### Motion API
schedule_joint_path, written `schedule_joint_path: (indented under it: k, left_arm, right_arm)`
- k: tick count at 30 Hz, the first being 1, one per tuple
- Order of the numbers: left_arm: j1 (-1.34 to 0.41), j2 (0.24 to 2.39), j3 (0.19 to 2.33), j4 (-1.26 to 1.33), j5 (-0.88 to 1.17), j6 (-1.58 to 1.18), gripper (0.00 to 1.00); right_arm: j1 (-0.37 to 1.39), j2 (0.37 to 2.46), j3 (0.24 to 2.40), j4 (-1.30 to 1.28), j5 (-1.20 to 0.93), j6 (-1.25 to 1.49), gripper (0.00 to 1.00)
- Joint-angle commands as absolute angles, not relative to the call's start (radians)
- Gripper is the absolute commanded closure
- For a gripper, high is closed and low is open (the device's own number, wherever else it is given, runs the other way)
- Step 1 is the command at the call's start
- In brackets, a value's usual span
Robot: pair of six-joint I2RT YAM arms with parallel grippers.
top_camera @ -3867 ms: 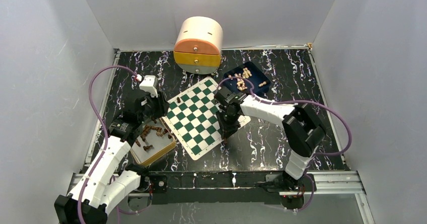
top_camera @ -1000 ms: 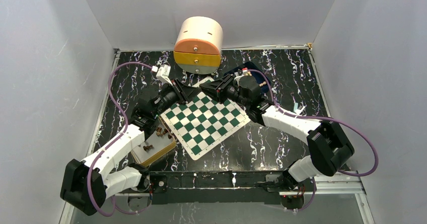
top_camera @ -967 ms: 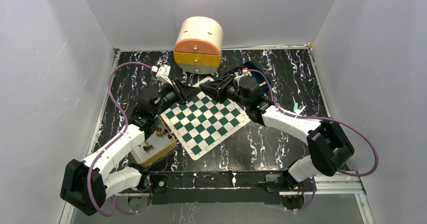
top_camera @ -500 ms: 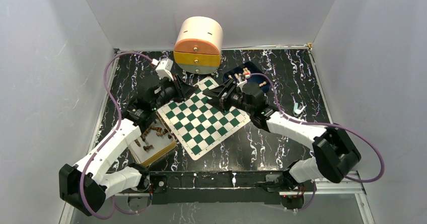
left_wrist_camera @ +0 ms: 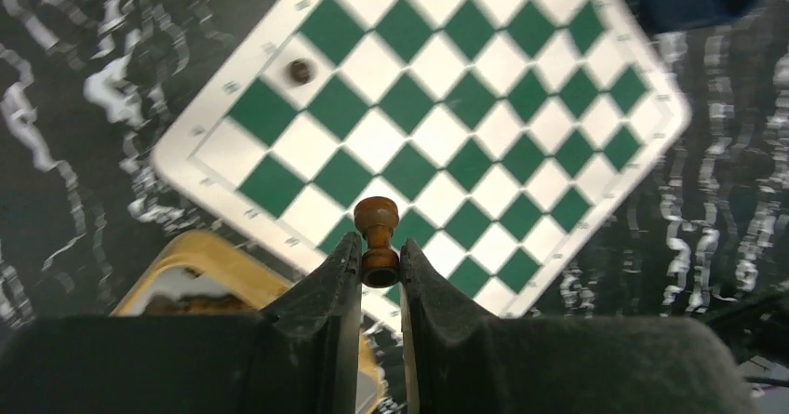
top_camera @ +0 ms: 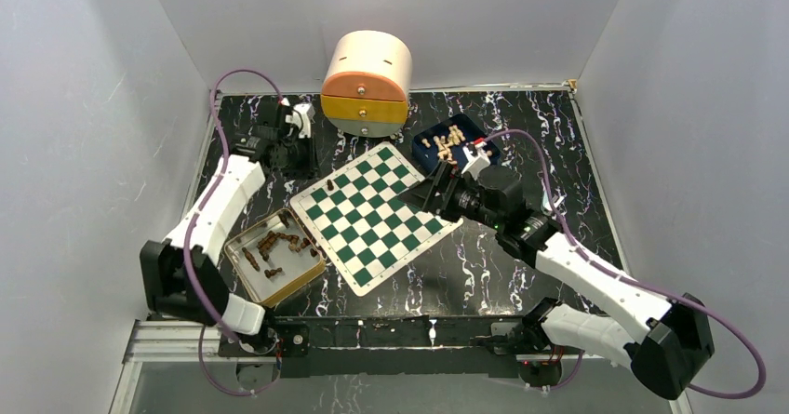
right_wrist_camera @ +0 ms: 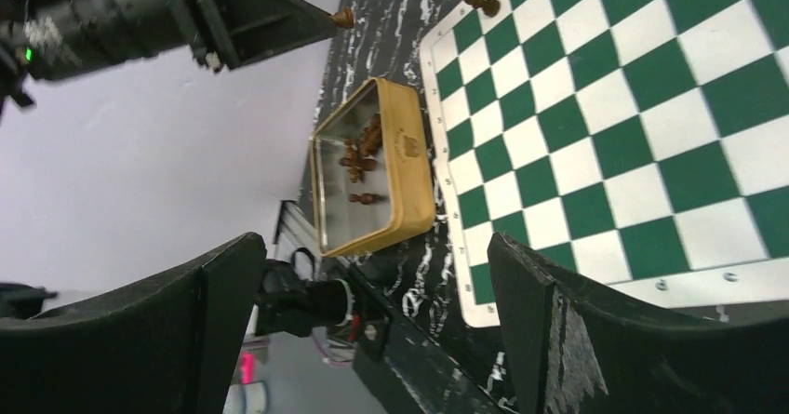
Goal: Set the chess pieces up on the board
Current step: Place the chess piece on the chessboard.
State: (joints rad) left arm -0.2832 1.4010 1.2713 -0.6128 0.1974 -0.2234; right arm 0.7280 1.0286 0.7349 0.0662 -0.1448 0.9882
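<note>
The green and white board (top_camera: 377, 214) lies mid-table at an angle. One dark chess piece (top_camera: 329, 184) stands on it near its left edge, also seen in the left wrist view (left_wrist_camera: 300, 70) and the right wrist view (right_wrist_camera: 484, 5). My left gripper (top_camera: 294, 163) hangs off the board's far-left side, shut on a dark brown chess piece (left_wrist_camera: 379, 242). My right gripper (top_camera: 435, 193) hovers over the board's right corner, jaws wide apart and empty (right_wrist_camera: 374, 247). More dark pieces (top_camera: 276, 244) lie in the tan tray (top_camera: 310, 272).
A blue tray (top_camera: 481, 142) with several pale beige pieces sits beyond the board's far right. A round orange and yellow drawer box (top_camera: 366, 79) stands at the back. White walls close in on both sides.
Both grippers have pulled away from the board's far corner. The left swung back left, still shut on its dark piece. The right drew back right and opened wide.
</note>
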Motion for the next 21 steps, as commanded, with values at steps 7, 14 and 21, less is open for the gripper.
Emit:
schedule_joint_path:
  k: [7,14,21]
  left_arm:
    - [-0.169,1.65,1.38,-0.822,0.073,-0.062,1.0]
    - [-0.164,1.816,1.457,-0.873,0.028,-0.038,0.96]
    - [-0.164,1.888,1.474,-0.853,0.029,-0.035,0.96]
  right_arm:
    - [0.728,0.895,0.745,-0.08,-0.05,0.758,0.01]
    - [0.728,0.86,0.765,-0.086,-0.006,0.7,0.01]
    - [0.728,0.866,0.782,-0.078,-0.006,0.693,0.01]
